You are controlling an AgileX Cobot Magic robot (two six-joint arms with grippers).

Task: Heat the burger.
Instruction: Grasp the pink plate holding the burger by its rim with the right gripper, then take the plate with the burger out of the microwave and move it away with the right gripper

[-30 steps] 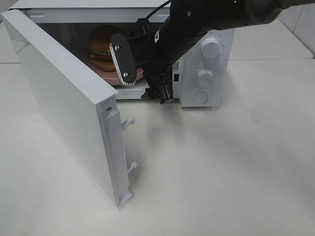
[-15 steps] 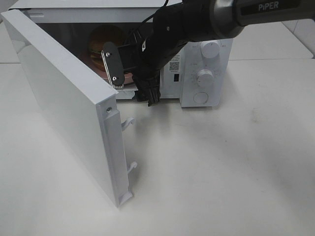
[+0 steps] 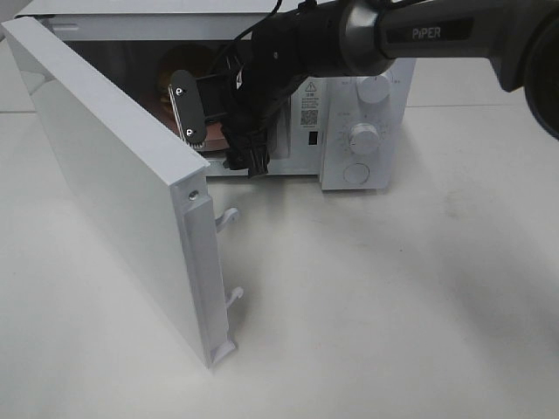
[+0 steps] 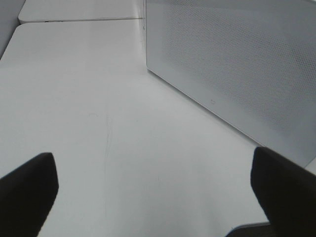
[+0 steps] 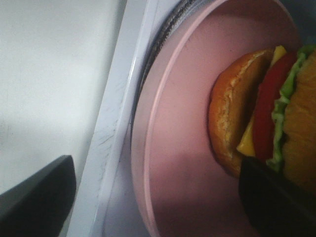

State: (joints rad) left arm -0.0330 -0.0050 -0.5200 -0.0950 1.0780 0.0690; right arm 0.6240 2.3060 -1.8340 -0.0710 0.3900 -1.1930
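Observation:
The burger (image 5: 261, 108), with a golden bun, red tomato, yellow cheese and green lettuce, lies on a pink plate (image 5: 182, 123) inside the open microwave (image 3: 362, 131). In the high view only the burger's dim bun top (image 3: 194, 61) and a sliver of the plate (image 3: 216, 140) show behind my right gripper (image 3: 218, 135). That gripper (image 5: 155, 173) is open at the oven's mouth, holding nothing, with one finger beside the burger. My left gripper (image 4: 158, 192) is open over the bare table, facing the door's outer face, and is out of the high view.
The white microwave door (image 3: 113, 183) swings far out to the left, its latch hooks (image 3: 229, 216) pointing right. Two dials (image 3: 362, 135) and a button sit on the panel at the oven's right. The door's perforated outer face (image 4: 232, 64) stands close in front of the left gripper.
My right gripper has moved left across the oven's opening and a little further in, so it now covers most of the burger. The left arm shows no earlier frame.

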